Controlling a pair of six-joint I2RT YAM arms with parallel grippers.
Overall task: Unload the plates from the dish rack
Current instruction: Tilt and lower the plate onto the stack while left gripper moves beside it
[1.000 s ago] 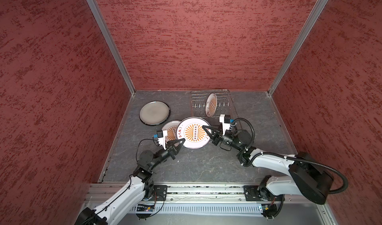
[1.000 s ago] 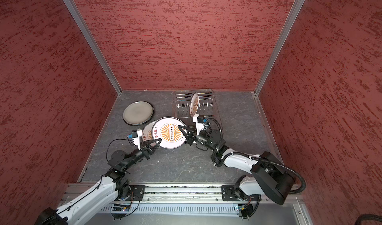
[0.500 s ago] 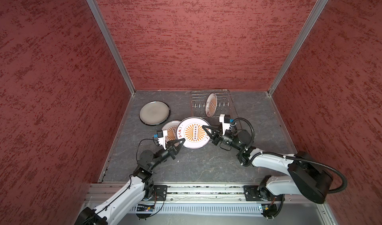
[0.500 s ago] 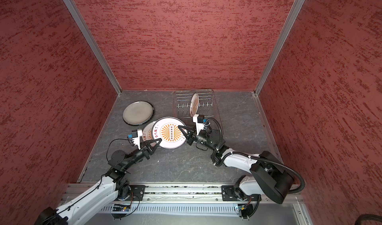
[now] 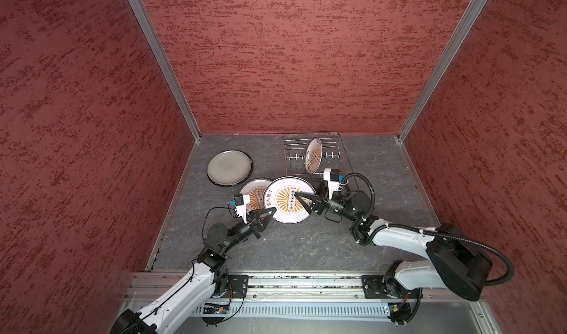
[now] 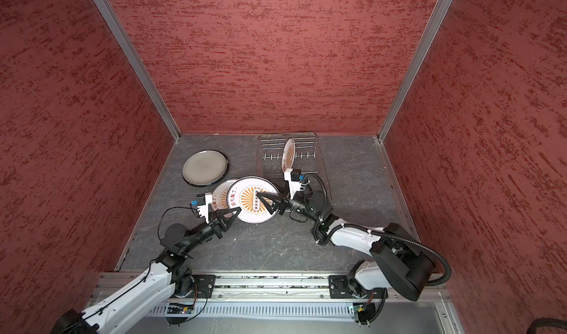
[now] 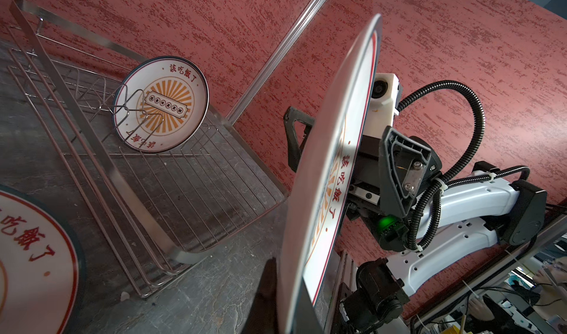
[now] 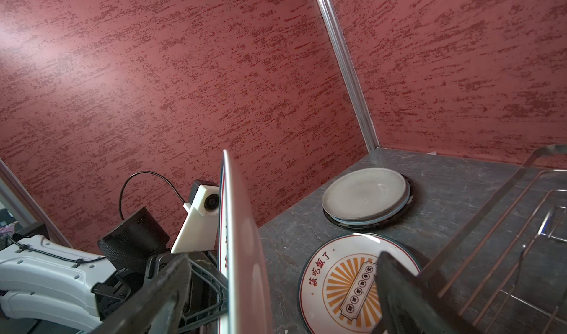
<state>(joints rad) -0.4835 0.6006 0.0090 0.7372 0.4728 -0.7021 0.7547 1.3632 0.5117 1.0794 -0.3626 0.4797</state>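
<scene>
A white sunburst plate [image 5: 290, 199] [image 6: 253, 199] is held up on edge above the floor. My left gripper [image 5: 270, 210] [image 6: 237, 210] is shut on its near rim; in the left wrist view the plate [image 7: 333, 151] rises edge-on from that gripper [image 7: 283, 289]. My right gripper [image 5: 300, 202] [image 6: 264, 203] stands open, one finger on each side of the plate [image 8: 241, 255], without gripping it [image 8: 283, 260]. The silver wire dish rack [image 5: 336, 142] [image 6: 310, 142] [image 7: 101, 151] holds one upright sunburst plate [image 5: 314, 156] [image 6: 288, 154] [image 7: 162, 102].
A grey dark-rimmed plate [image 5: 229, 167] [image 6: 205, 167] [image 8: 365, 194] lies flat at the back left. A second sunburst plate [image 5: 252, 191] [image 6: 218, 196] [image 8: 343, 280] lies flat just under the held one. Red walls close in three sides.
My right gripper has opened and let go of the held plate. The left gripper keeps its grip; the plate has shifted slightly toward the front and right.
</scene>
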